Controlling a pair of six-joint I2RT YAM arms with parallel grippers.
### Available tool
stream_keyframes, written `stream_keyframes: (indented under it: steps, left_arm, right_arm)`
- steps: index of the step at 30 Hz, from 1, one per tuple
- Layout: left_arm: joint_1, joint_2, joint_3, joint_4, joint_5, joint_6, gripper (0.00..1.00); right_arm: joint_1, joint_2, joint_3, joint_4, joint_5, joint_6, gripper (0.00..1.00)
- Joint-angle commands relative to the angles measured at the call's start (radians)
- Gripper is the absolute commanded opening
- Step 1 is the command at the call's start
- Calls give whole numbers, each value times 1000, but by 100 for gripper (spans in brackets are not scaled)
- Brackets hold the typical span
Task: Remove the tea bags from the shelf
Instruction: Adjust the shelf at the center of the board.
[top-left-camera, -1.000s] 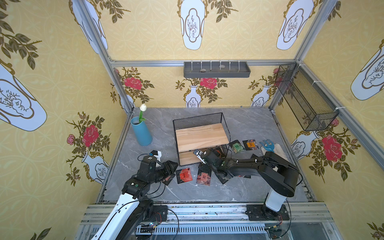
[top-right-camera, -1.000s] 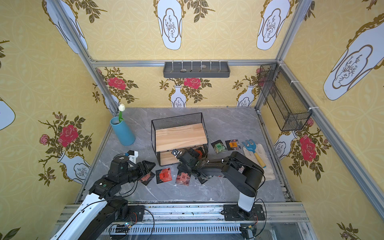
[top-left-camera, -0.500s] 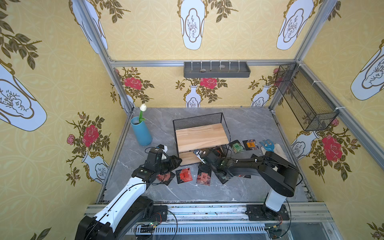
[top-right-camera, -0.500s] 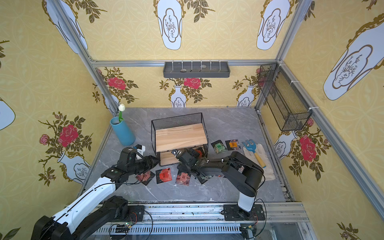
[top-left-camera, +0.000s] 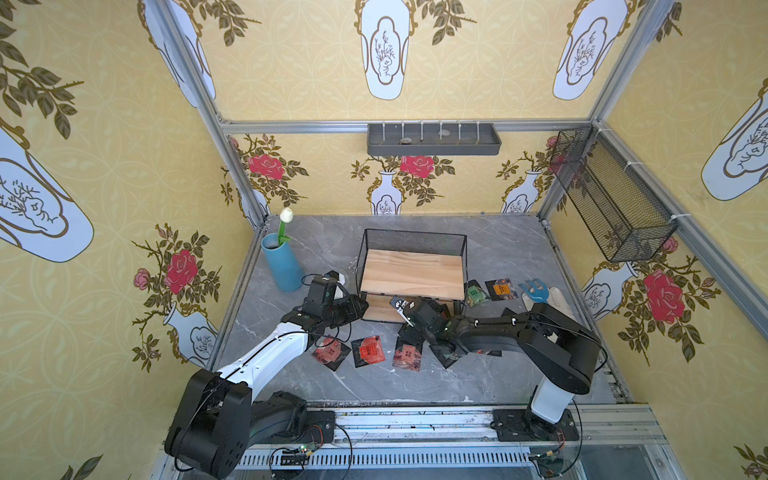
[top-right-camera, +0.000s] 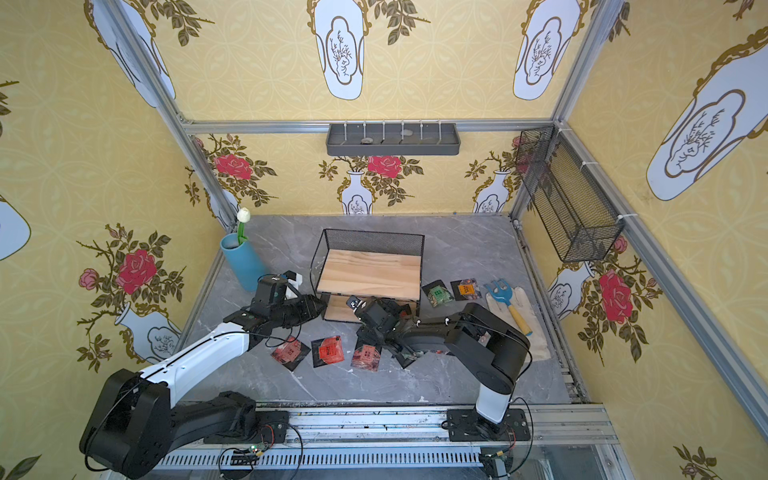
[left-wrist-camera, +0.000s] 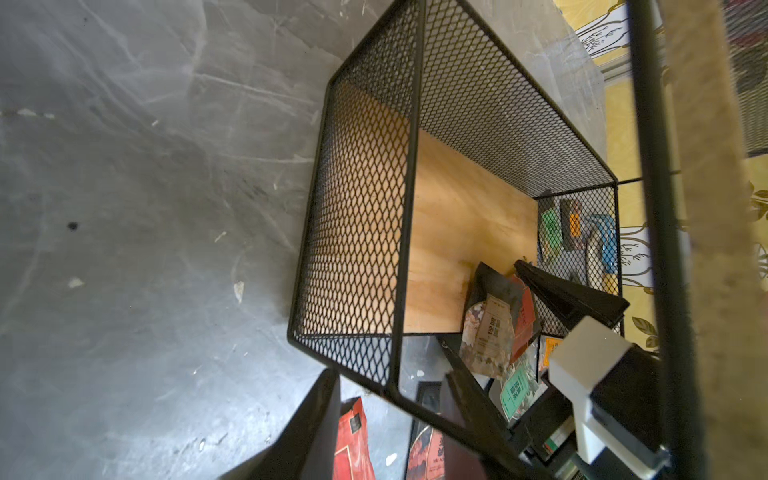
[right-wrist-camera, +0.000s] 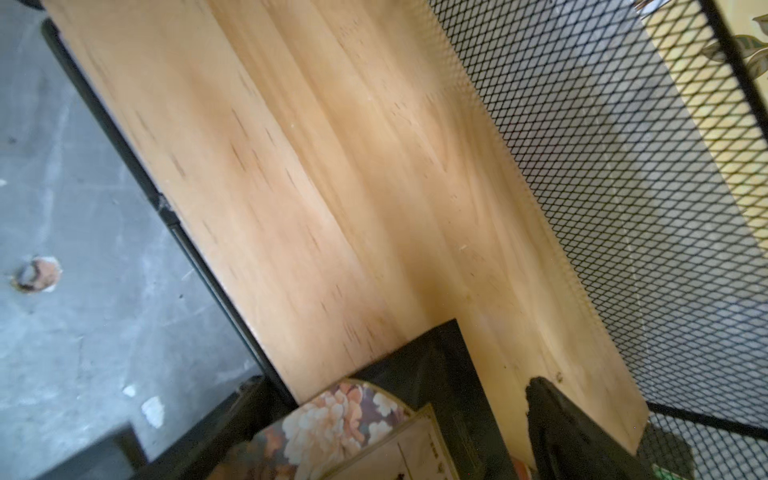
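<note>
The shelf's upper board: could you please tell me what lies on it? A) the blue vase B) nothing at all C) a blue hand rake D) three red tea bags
B: in both top views the shelf's upper board shows only bare wood, while the red tea bags lie on the table in front of it.

We count three red tea bags near the left gripper, one shelf, one blue vase.

Two chunky builds here: black-jointed left arm with a glossy white forearm shell, mostly matte-black right arm on a white column, thin black cables looping off both.
</note>
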Motion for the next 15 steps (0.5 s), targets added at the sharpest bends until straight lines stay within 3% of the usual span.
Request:
stream_keyframes:
  steps: [1, 15]
  left_arm:
    - [1, 11, 7, 43, -19, 22, 43]
    - [-29, 68, 31, 80, -112, 69, 61]
  right_arm:
    - [-4, -12, -12, 57, -24, -16, 98]
    - [-9, -7, -3, 48, -31, -15, 99]
